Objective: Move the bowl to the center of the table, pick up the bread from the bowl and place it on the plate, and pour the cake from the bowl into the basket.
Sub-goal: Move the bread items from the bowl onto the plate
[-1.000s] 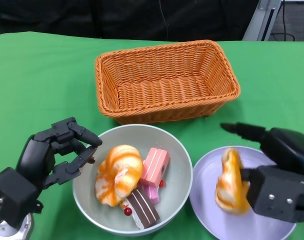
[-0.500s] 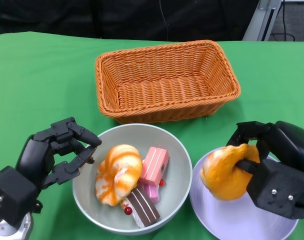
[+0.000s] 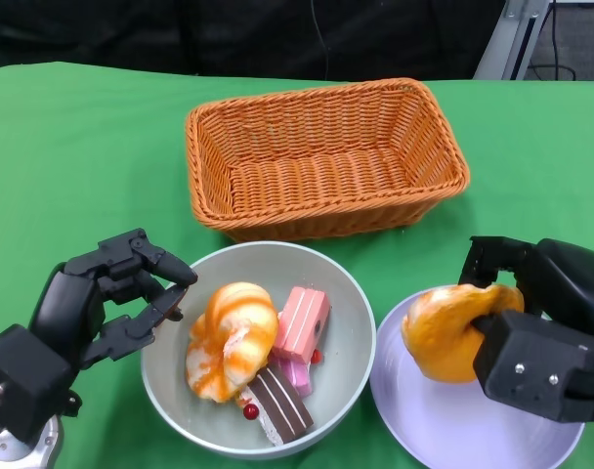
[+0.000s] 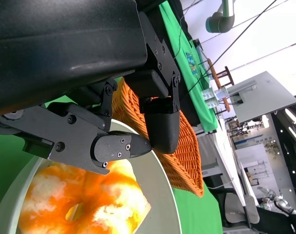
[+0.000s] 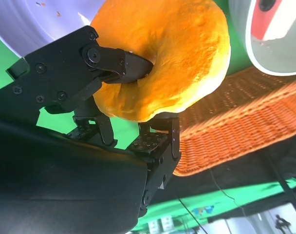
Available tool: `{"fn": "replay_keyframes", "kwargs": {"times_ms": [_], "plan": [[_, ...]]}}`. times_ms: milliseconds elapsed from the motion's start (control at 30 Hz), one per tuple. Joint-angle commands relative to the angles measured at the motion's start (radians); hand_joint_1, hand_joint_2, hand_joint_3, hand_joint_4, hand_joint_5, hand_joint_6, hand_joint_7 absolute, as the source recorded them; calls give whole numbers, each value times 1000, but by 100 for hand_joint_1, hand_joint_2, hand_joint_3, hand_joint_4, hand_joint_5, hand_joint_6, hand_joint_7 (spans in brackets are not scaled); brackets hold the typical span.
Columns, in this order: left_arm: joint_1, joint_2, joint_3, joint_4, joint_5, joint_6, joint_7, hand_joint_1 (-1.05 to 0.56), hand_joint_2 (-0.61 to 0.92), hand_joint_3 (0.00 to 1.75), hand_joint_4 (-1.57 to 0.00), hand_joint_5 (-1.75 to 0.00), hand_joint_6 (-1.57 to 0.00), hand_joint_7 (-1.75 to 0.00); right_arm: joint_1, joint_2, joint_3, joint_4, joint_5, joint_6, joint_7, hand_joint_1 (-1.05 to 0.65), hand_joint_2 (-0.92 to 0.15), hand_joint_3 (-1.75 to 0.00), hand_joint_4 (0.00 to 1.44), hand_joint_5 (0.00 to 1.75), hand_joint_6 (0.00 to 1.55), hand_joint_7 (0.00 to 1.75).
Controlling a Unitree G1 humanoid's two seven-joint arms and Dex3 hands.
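Behind right hand [image 3: 531,337], bread [image 3: 451,330] half hidden, plate [image 3: 424,410] cropped

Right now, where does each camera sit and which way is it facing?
Head view: high, looking down at green table; both black hands, left, right.
Right wrist view: behind right hand, on gripped orange bread ring.
Left wrist view: behind left hand, over grey bowl's rim.
All three share the woven orange basket.
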Motion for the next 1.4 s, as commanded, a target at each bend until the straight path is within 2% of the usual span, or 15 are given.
{"fn": "replay_keyframes", "kwargs": {"times_ms": [33,67,100,133,200,333,467,600,733,867,967,1100,1233,1333,1400], "plan": [[17,17,0,-9,6,6,15,-20,85,44,-78,-142,-77,-113,-25,-42,25,-54,-43,93,98,-39,-88,-32,77,63,66,35],[17,17,0,-11,6,9,15,-20,85,44,-78,-142,-77,-113,-27,-49,32,-63,-52,111,119,-44,-90,-27,79,40,65,19],[19,17,-2,-16,9,12,18,-20,85,44,-78,-142,-77,-113,-31,-66,44,-71,-69,124,147,-47,-91,-25,80,28,64,11],[20,17,-2,-16,10,11,18,-19,86,44,-77,-142,-77,-113,-33,-81,58,-81,-94,144,176,-62,-92,-26,70,14,50,5],[22,15,-2,-21,6,15,15,-18,86,44,-77,-142,-77,-112,-33,-100,78,-98,-129,177,220,-78,-92,-33,52,3,35,1],[24,13,-2,-26,3,17,13,-19,86,44,-76,-142,-77,-112,-41,-113,90,-119,-151,228,288,-87,-92,-40,30,0,23,0],[24,12,-3,-27,3,15,12,-18,85,44,-76,-142,-77,-112,-59,-135,109,-134,-187,273,358,-93,-92,-45,22,0,19,0],[26,11,-6,-33,3,19,13,-18,85,44,-77,-142,-77,-112,-74,-147,122,-143,-227,301,395,-96,-92,-41,24,2,22,1],[29,11,-9,-41,6,23,17,-17,85,46,-77,-141,-77,-112,-81,-150,113,-155,-237,302,388,-87,-92,-22,26,1,26,2],[31,12,-10,-41,5,21,18,-17,85,47,-77,-141,-77,-112,-101,-170,118,-151,-262,288,392,-82,-92,-12,27,1,28,1],[33,12,-10,-44,4,25,21,-18,84,47,-78,-140,-77,-112,-127,-200,125,-140,-285,243,385,-51,-88,-4,29,2,29,1],[34,12,-14,-52,10,24,26,-17,84,48,-79,-140,-78,-111,-203,-208,124,-104,-272,244,449,-36,-88,-1,27,0,27,0],[41,12,-16,-64,15,23,31,-18,84,48,-79,-140,-78,-111,-318,-214,134,-24,-255,269,570,-37,-85,0,27,1,28,1],[47,10,-16,-72,15,29,35,-18,83,49,-79,-140,-78,-110,-388,-216,154,46,-264,274,607,-53,-84,0,32,3,33,2],[50,10,-18,-81,16,34,35,-18,83,49,-79,-140,-78,-110,-412,-221,161,70,-268,272,616,-57,-85,0,33,3,34,2]]}}
